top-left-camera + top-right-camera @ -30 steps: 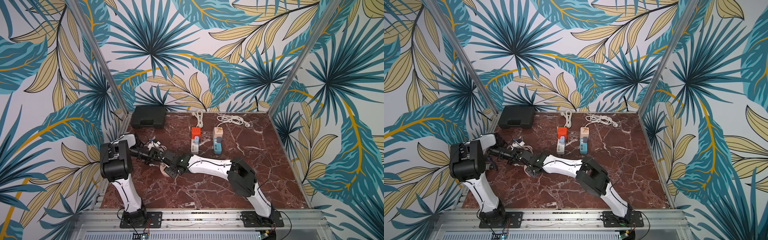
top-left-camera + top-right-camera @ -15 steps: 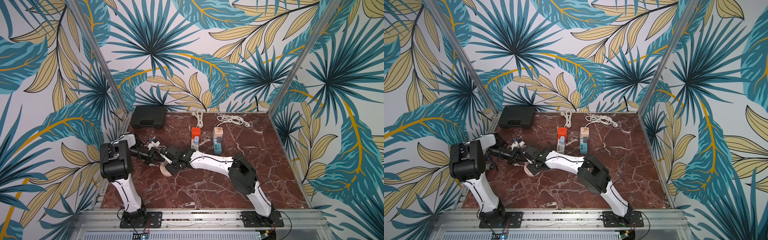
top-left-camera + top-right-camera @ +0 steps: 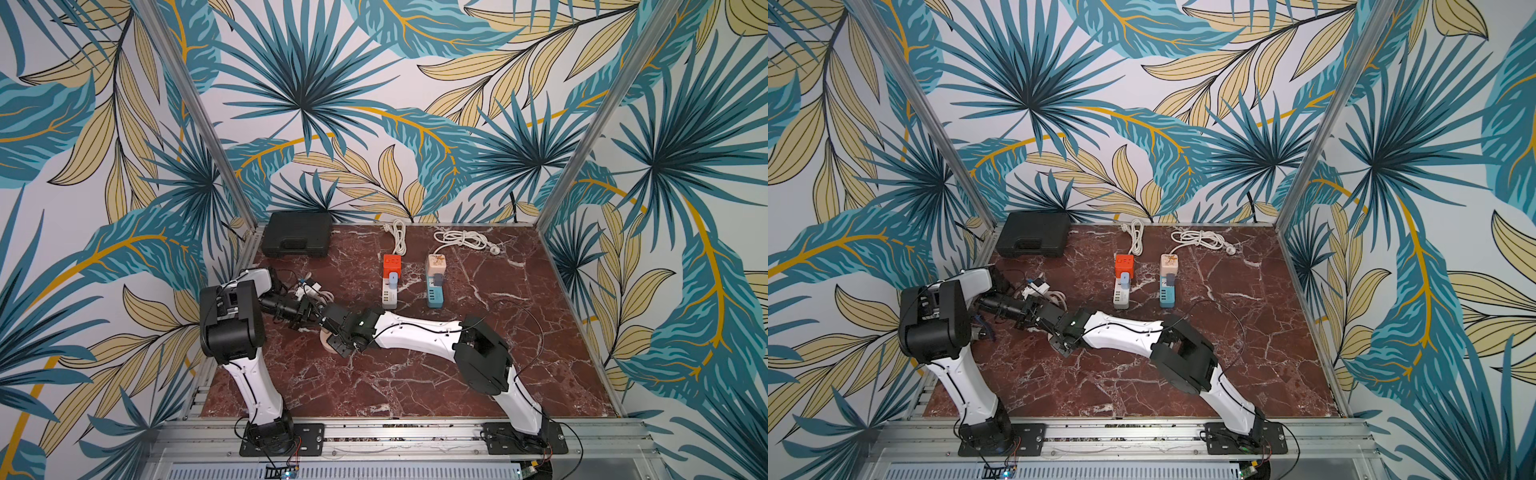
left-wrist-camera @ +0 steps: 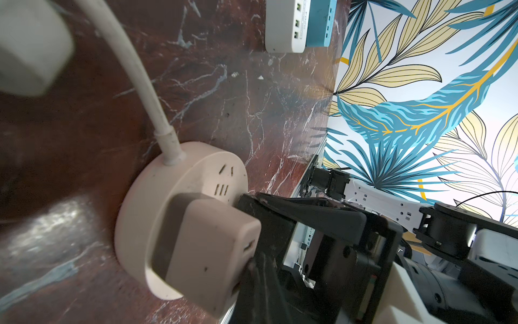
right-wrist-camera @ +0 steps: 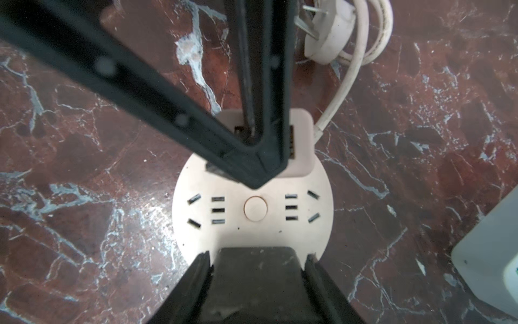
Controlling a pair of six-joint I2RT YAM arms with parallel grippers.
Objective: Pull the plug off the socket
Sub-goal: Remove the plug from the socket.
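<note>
A round beige socket (image 5: 253,224) lies flat on the marble table (image 5: 84,224), seen in a top view as a beige edge (image 3: 327,345) under the grippers. At its near rim stands a black plug (image 5: 258,280), with my right gripper (image 5: 256,261) shut on it, one finger on each side. A square beige adapter (image 4: 207,252) sits in the socket's far side. My left gripper (image 5: 260,174) is shut, its joined tips resting on the socket face at the adapter's edge. Both grippers meet over the socket in both top views, the left gripper (image 3: 309,320) and the right gripper (image 3: 337,338).
The socket's white cord ends in a loose white plug (image 5: 328,42) just behind it. Farther back stand a white power strip (image 3: 390,291) with an orange adapter and a blue strip (image 3: 434,296), coiled cords behind them, and a black case (image 3: 297,235) in the back left corner.
The right wrist is still over the socket. The socket, the left gripper and both grips look the same.
</note>
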